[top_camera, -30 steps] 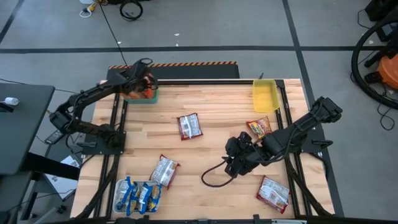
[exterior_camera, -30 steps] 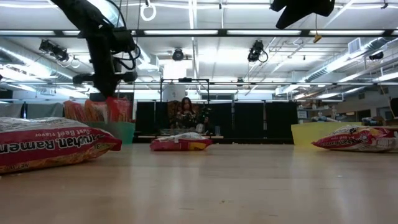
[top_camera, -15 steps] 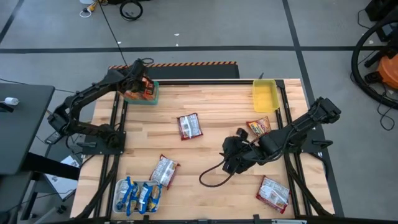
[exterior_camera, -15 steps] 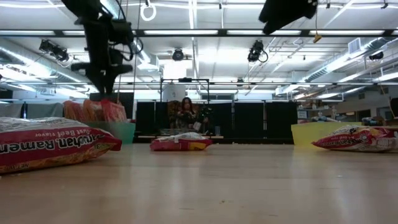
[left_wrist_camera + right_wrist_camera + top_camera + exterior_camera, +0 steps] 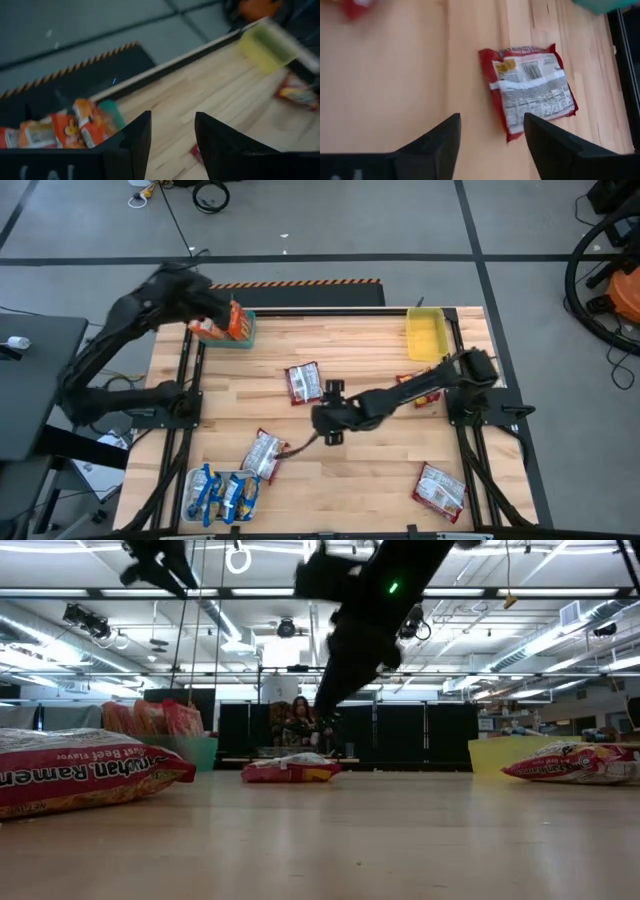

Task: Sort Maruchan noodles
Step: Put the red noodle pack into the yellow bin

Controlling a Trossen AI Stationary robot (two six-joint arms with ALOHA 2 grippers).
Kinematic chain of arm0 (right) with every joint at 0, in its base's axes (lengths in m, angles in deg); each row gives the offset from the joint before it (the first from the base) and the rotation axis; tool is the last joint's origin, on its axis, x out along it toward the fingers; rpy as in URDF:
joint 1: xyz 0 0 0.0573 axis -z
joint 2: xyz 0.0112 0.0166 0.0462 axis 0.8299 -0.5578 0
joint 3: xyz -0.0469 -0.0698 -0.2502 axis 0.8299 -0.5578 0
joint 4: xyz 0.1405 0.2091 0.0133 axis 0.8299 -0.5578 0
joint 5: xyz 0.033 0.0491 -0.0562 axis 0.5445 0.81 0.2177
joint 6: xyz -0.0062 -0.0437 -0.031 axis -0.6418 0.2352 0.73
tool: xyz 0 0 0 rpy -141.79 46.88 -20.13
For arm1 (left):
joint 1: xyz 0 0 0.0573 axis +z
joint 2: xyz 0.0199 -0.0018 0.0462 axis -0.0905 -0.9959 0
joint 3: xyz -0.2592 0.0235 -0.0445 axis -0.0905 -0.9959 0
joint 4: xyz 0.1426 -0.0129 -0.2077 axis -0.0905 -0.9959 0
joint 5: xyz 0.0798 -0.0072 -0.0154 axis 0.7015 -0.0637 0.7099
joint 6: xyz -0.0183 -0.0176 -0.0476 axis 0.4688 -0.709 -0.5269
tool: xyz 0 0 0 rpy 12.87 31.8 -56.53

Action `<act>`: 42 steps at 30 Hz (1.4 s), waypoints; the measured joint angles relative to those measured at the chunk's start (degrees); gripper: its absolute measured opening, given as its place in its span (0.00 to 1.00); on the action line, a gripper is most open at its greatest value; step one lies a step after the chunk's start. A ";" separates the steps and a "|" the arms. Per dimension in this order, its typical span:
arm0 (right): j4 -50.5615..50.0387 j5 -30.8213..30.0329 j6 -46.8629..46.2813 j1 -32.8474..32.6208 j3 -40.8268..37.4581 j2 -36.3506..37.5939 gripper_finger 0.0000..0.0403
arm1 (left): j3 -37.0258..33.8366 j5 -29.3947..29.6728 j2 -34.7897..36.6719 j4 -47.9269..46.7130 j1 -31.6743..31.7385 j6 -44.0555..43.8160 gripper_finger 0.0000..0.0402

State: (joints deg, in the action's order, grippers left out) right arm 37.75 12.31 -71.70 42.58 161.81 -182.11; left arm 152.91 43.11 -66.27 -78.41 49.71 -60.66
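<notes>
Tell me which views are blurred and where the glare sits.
Left wrist view: motion-smeared, the yellow tray and orange packets soft-edged. Right wrist view: the red-and-white packet fairly sharp, the far table edge smeared. Low view: ceiling strip lights glare, the arms dark silhouettes. High view: evenly lit, crisp.

Light wooden table (image 5: 340,470), teal tray (image 5: 240,337) at far left corner, yellow tray (image 5: 425,335) far right, white tray (image 5: 193,483) near left corner, red-and-white packets (image 5: 305,382) scattered mid-table.
</notes>
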 joint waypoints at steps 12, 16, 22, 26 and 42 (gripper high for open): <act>10.17 -2.89 15.11 8.08 1.14 -11.26 0.71 | 0.01 -0.11 12.45 -0.70 -0.74 1.66 0.39; 11.56 1.60 21.88 9.41 1.27 -12.05 0.67 | -0.01 -1.57 13.24 -0.81 -0.73 2.26 0.39; 12.45 4.35 22.00 10.88 1.32 -12.29 0.53 | -0.76 -23.10 12.42 -2.20 -1.02 7.17 0.39; 13.35 5.10 21.94 11.47 1.26 -12.47 0.38 | -2.29 -28.21 11.41 -2.99 -2.83 7.62 0.39; -21.28 11.40 14.65 13.05 16.13 1.33 0.04 | -2.52 -27.53 10.80 9.56 -12.99 6.28 0.39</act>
State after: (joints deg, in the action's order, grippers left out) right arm 16.47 23.71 -57.05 55.63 177.95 -180.78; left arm 150.39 15.58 -55.47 -68.86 36.72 -54.38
